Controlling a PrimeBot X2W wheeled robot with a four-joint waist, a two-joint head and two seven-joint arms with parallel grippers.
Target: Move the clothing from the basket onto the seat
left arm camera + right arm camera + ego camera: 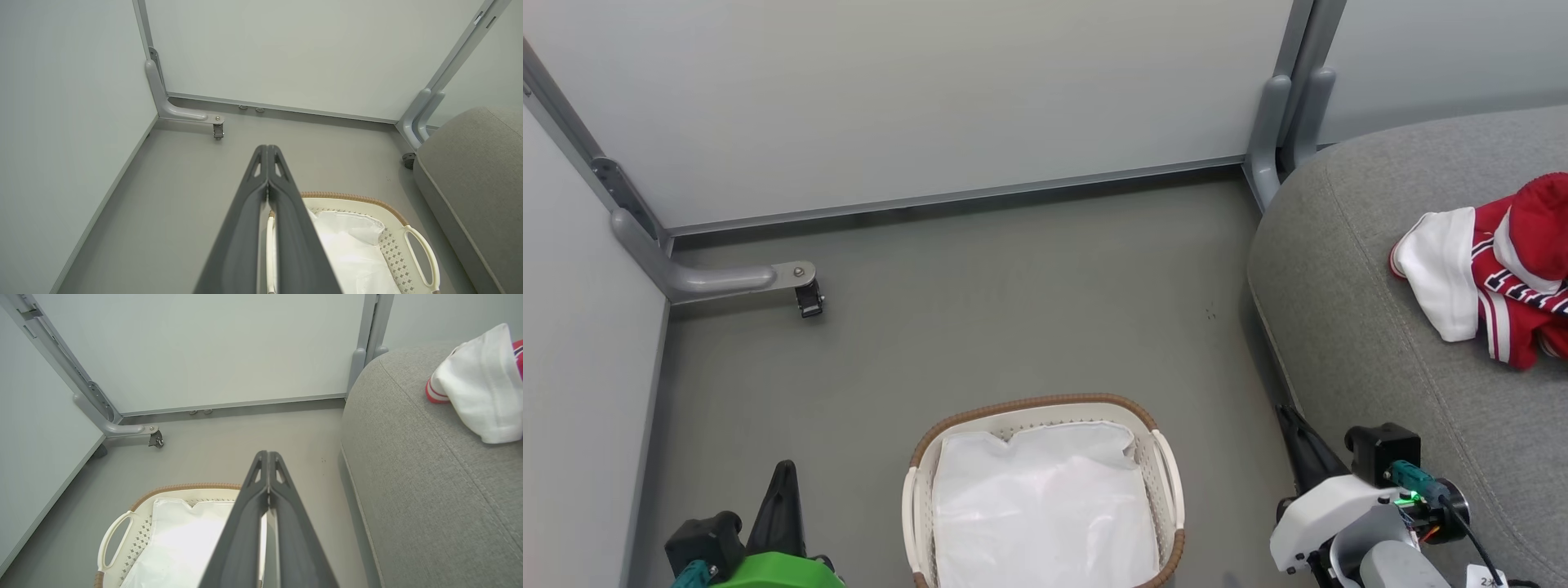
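The red clothing [1515,273] with white trim and navy-and-white numerals lies bunched on the grey seat [1356,327] at the right; its white inner side [482,384] faces my right wrist camera. The white basket [1168,474] with a brown woven rim stands on the floor at the bottom centre and holds a plain white sheet [1041,506]. My left gripper [784,469] is shut and empty, to the left of the basket [412,241]. My right gripper [1286,416] is shut and empty, between the basket [118,543] and the seat [429,477].
Pale partition walls [931,98] with grey frames close off the back and left. A caster foot [809,298] sticks out from the left corner post, and another post [1278,131] stands beside the seat's back corner. Grey floor [1013,310] lies beyond the basket.
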